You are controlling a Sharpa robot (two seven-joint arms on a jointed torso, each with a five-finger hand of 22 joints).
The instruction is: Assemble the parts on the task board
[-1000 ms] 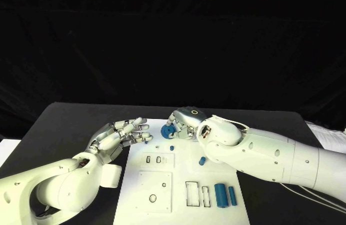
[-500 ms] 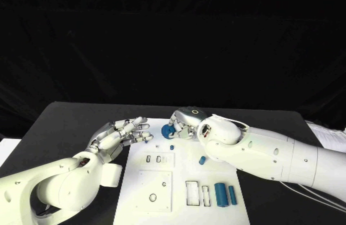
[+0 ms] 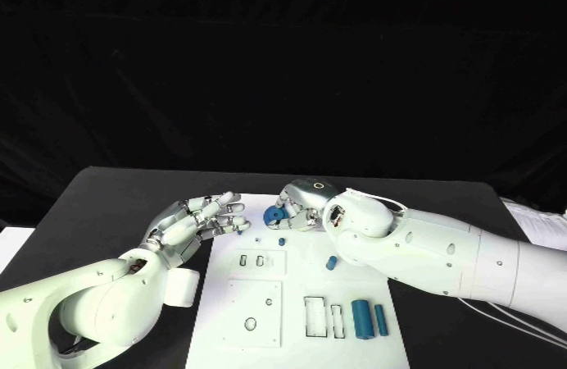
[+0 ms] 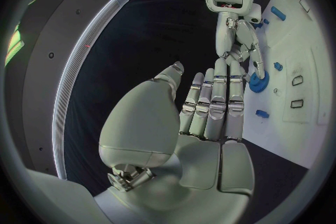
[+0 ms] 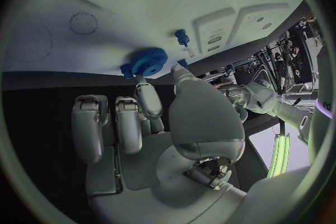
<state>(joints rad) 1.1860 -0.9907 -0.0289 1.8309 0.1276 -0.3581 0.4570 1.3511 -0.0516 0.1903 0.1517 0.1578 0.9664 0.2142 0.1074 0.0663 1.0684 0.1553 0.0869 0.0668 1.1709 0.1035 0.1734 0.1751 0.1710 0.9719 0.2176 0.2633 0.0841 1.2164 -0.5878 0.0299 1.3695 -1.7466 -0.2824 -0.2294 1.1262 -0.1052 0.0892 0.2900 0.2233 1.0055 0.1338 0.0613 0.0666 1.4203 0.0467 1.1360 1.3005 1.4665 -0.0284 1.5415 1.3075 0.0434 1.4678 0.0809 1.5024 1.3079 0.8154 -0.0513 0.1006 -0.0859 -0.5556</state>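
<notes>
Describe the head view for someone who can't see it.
The right hand holds a blue gear at the far end of the white task board. The left hand hovers open beside it, holding nothing.

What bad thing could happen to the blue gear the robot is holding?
The right robot hand pinches the round blue toothed gear only at its fingertips, above the far edge of the white task board, so it might slip and roll off. The left robot hand, fingers spread, is close beside it and might bump it. A small blue peg stands just below.
</notes>
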